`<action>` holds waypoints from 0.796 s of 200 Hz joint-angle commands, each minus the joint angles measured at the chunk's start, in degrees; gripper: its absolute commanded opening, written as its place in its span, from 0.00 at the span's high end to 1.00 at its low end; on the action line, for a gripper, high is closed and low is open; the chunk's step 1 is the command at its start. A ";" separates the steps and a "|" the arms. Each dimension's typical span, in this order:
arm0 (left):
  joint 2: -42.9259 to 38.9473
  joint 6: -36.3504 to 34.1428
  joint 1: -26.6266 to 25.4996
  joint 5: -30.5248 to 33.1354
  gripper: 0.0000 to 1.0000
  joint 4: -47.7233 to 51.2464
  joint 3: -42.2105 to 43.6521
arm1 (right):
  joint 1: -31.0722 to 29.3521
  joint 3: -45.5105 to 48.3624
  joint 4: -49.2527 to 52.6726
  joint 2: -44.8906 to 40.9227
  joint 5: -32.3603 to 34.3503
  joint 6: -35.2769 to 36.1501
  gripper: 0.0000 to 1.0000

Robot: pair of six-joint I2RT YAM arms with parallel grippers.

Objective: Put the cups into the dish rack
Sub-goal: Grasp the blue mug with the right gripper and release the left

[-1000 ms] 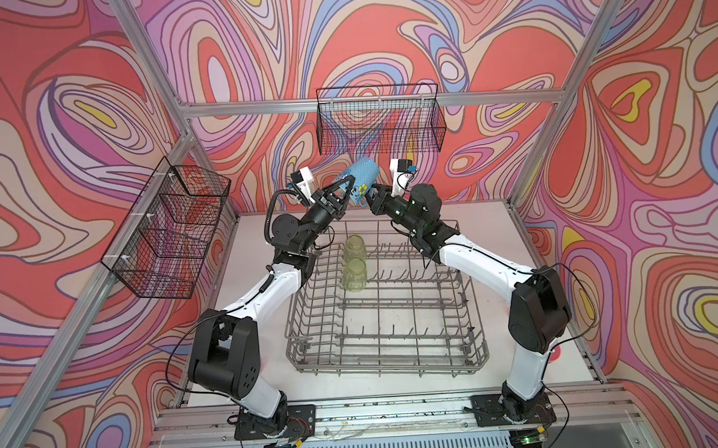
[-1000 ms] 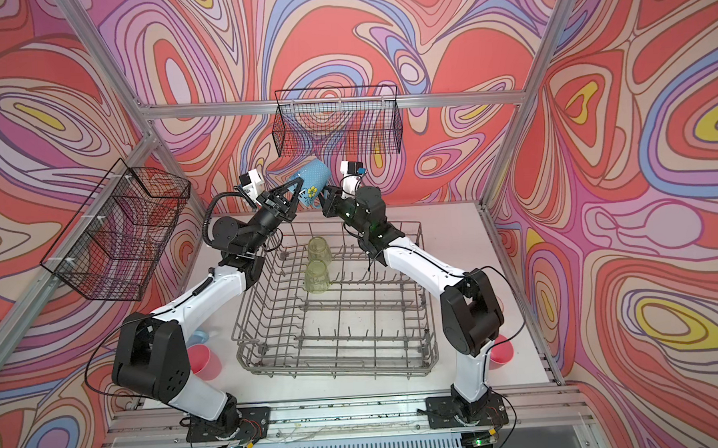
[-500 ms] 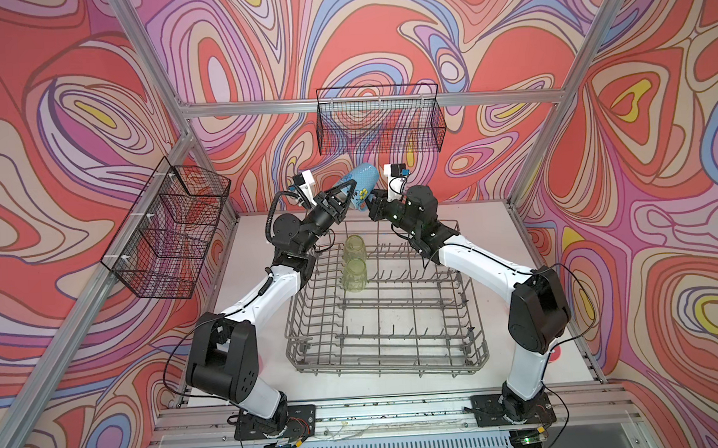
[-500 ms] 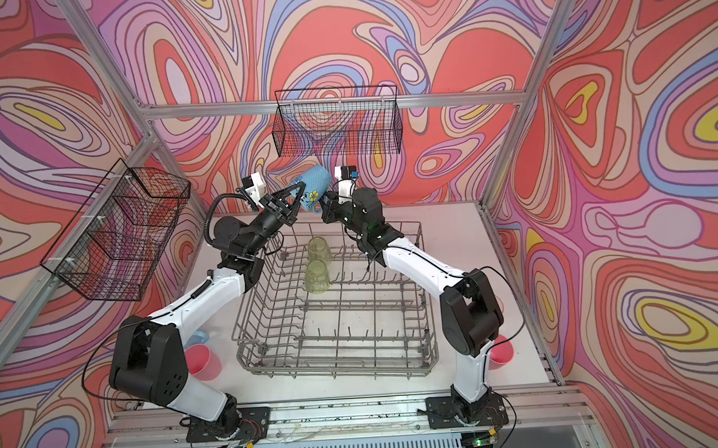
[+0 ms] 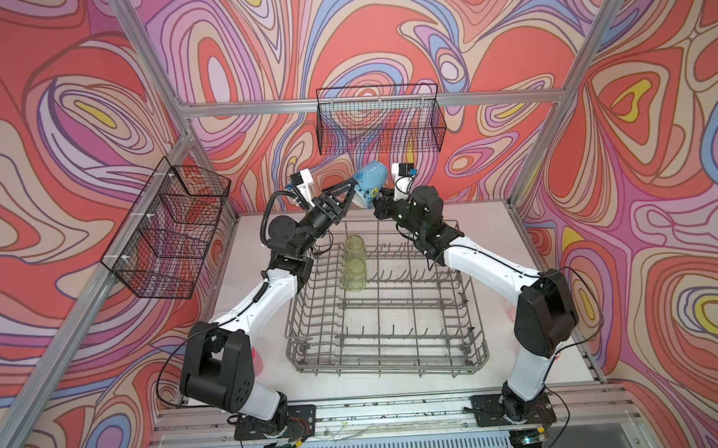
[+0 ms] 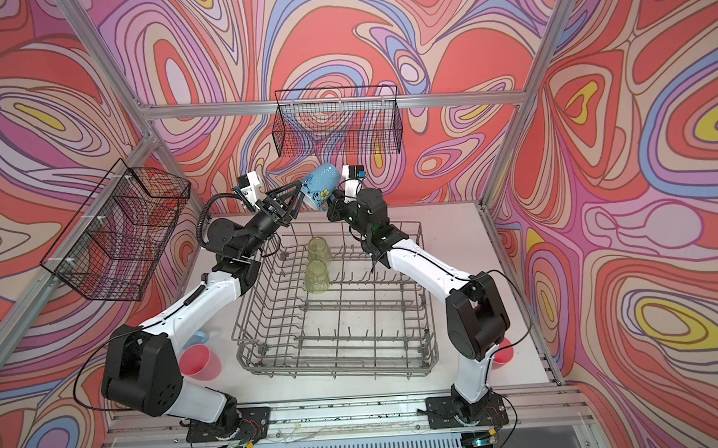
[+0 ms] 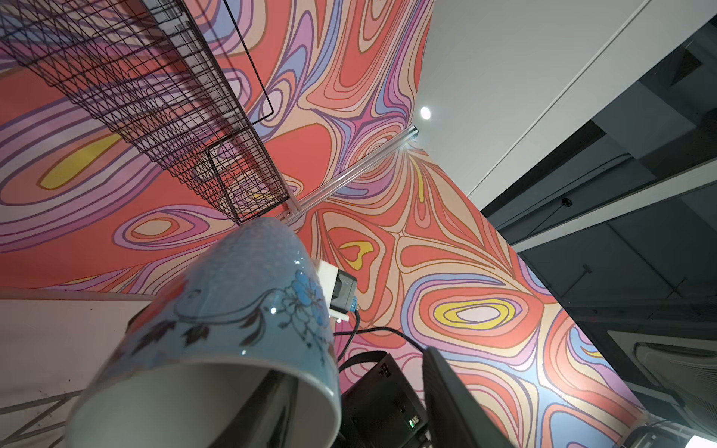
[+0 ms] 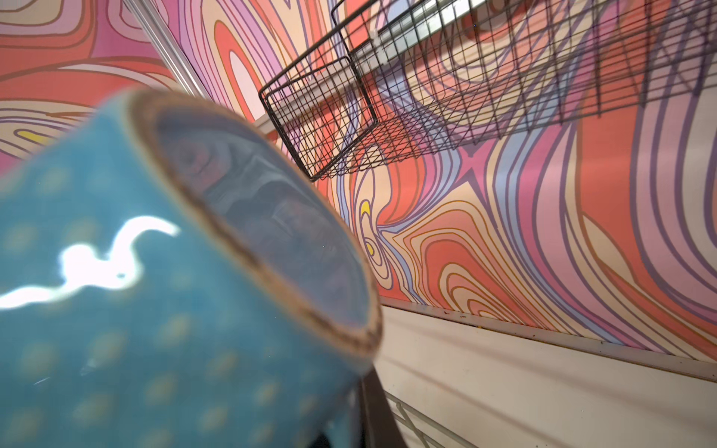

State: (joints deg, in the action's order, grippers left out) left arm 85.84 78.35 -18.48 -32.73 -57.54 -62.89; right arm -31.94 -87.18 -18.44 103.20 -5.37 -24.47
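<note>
A blue flowered mug (image 5: 368, 186) (image 6: 322, 188) hangs tilted in the air above the far edge of the grey dish rack (image 5: 386, 359) (image 6: 334, 369). My right gripper (image 5: 379, 205) (image 6: 332, 209) is shut on its lower side; the mug (image 8: 155, 310) fills the left half of the right wrist view, with one finger (image 8: 370, 411) showing. My left gripper (image 5: 343, 192) (image 6: 296, 196) (image 7: 353, 384) is open at the mug's (image 7: 232, 310) mouth, one finger inside and the other apart from the rim. Two yellow-green tumblers (image 5: 355, 247) (image 5: 354, 275) stand upside down in the rack.
A black mesh basket (image 5: 380, 124) hangs on the back wall just above the mug, another (image 5: 170, 233) on the left wall. A pink cup (image 6: 200, 362) and a bit of a blue mug (image 6: 200, 336) sit by the left arm. A second pink cup (image 6: 503, 352) stands by the right arm.
My left gripper has opened and let go of the mug's rim. My right gripper has closed on the mug. The mug has hardly moved.
</note>
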 commanded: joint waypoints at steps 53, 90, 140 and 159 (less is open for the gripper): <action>-6.98 -6.60 -0.06 -2.15 0.28 8.60 2.51 | 0.13 0.46 -0.49 -6.52 6.54 8.80 1.00; -12.25 -15.71 0.14 -1.55 0.25 24.08 1.71 | 0.14 3.33 3.03 -9.49 10.85 16.71 1.00; -16.12 -26.62 3.21 -1.43 0.13 45.71 -2.39 | 0.13 7.16 7.53 -12.94 15.23 24.27 1.00; -17.05 -30.64 6.27 -1.67 0.11 55.89 -5.69 | 0.14 8.60 9.53 -14.56 16.82 26.12 1.00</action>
State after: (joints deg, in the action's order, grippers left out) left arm 70.72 55.55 -15.35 -33.76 -17.43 -64.16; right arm -31.94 -79.79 -9.04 92.75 7.86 -2.55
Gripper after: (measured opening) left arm 0.872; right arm 0.085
